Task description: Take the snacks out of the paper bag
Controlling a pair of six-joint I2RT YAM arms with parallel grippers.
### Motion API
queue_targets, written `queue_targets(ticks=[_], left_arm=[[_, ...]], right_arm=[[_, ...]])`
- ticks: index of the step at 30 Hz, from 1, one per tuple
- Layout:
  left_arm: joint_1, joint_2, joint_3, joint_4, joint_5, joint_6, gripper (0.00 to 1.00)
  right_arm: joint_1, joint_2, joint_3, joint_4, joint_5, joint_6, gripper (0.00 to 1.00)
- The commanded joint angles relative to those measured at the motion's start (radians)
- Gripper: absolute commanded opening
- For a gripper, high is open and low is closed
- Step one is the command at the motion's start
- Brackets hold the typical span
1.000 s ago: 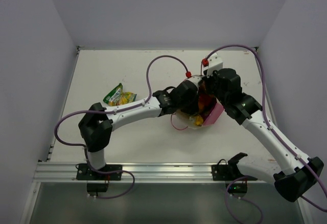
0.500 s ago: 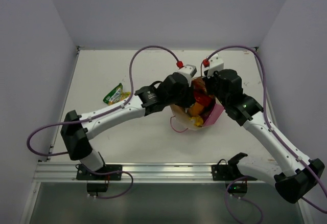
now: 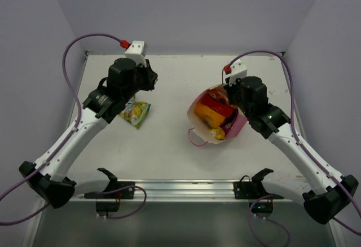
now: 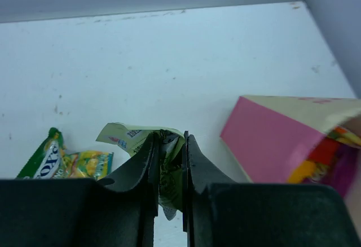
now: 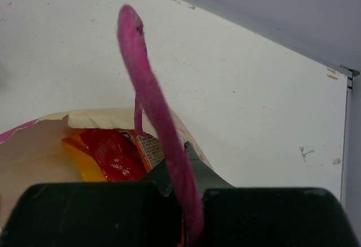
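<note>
The paper bag (image 3: 238,125) stands tilted at centre right, its mouth open. Inside it I see an orange packet (image 3: 210,114), a red packet (image 3: 218,97) and a purple packet (image 3: 229,124). My right gripper (image 3: 229,97) is shut on the bag's far rim; in the right wrist view (image 5: 181,155) the pink cord handle (image 5: 148,95) loops up in front of it, with the orange-red packet (image 5: 107,155) below. My left gripper (image 3: 148,79) hangs over the left of the table, shut on a tiny pale green packet (image 4: 125,135). A green-yellow packet (image 3: 136,113) lies below it.
White walls close the table at the back and both sides. The bag's loose front cord handle (image 3: 196,141) lies on the table. In the left wrist view the bag's pink side (image 4: 269,145) is at the right and the green-yellow packet (image 4: 62,161) at the lower left.
My left gripper has come out of the bag and swung far left over the green-yellow packet, holding the pale green packet. The right gripper has held still on the bag.
</note>
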Motion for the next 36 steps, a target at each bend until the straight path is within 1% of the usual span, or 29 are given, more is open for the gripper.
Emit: queue_targets(ticks=[1,2,4,5,7,8,11,13,14,16,17,18,19,20,22,23,24,25,27,28,30,32,33,36], left_arm=[[0.123,0.179,-0.073,0.060,0.043,0.099,0.00],[0.139,0.264,-0.071,0.106,0.069,0.100,0.00],[0.159,0.358,-0.054,0.148,0.080,0.109,0.00],[0.160,0.457,-0.042,0.160,0.070,0.109,0.00],[0.163,0.554,0.005,0.183,0.079,0.103,0.00],[0.163,0.638,0.021,0.185,0.094,0.097,0.00],[0.166,0.752,0.055,0.203,0.125,0.070,0.00],[0.166,0.783,0.053,0.221,0.133,0.059,0.11],[0.168,0.800,0.059,0.212,0.137,0.059,0.28],[0.166,0.791,0.073,0.189,0.140,0.059,0.39],[0.166,0.749,0.062,0.188,0.149,0.057,0.55],[0.166,0.716,0.053,0.188,0.156,0.057,0.64],[0.165,0.683,0.044,0.185,0.165,0.057,0.79],[0.163,0.605,0.024,0.174,0.179,0.059,0.85],[0.150,0.517,0.004,0.157,0.189,0.060,0.96],[0.140,0.432,-0.010,0.136,0.211,0.060,1.00],[0.128,0.390,-0.014,0.123,0.223,0.060,1.00],[0.092,0.313,-0.019,0.113,0.234,0.065,1.00],[0.027,0.247,-0.040,0.096,0.242,0.076,0.99],[-0.043,0.192,-0.048,0.093,0.245,0.082,0.96],[-0.128,0.155,-0.086,0.105,0.309,0.062,0.93],[-0.178,0.127,-0.100,0.113,0.355,0.045,0.89],[-0.203,0.124,-0.100,0.114,0.358,0.042,0.88],[-0.350,0.125,-0.086,0.135,0.337,0.039,0.84]], right_arm=[[0.005,-0.043,0.020,0.111,0.035,-0.003,0.00],[0.007,-0.044,0.019,0.112,0.034,0.000,0.00],[0.007,-0.044,0.019,0.114,0.025,0.011,0.00],[0.005,-0.044,0.017,0.115,0.019,0.015,0.00],[0.005,-0.043,0.011,0.118,0.006,0.026,0.00],[0.007,-0.041,0.011,0.118,0.003,0.029,0.00],[0.007,-0.040,0.007,0.121,-0.004,0.035,0.00],[0.007,-0.040,0.007,0.124,-0.003,0.034,0.00],[0.007,-0.040,0.005,0.125,-0.001,0.031,0.00],[0.005,-0.043,0.008,0.123,0.002,0.028,0.00],[0.007,-0.044,0.010,0.121,0.002,0.026,0.00],[0.007,-0.046,0.011,0.121,0.002,0.023,0.00],[0.007,-0.046,0.013,0.121,0.003,0.017,0.00],[0.005,-0.048,0.017,0.120,0.003,0.014,0.00],[0.007,-0.046,0.023,0.115,0.005,0.003,0.00],[0.007,-0.046,0.027,0.115,0.006,0.000,0.00],[0.007,-0.044,0.027,0.115,0.008,-0.003,0.00],[0.005,-0.044,0.028,0.118,0.008,-0.011,0.00],[0.005,-0.040,0.031,0.117,0.009,-0.015,0.00],[0.007,-0.038,0.033,0.118,0.011,-0.015,0.00],[0.007,-0.034,0.040,0.117,0.009,-0.015,0.00],[0.007,-0.032,0.045,0.117,0.003,-0.012,0.00],[0.005,-0.031,0.045,0.117,0.000,-0.011,0.00],[0.007,-0.028,0.047,0.117,0.008,-0.012,0.00]])
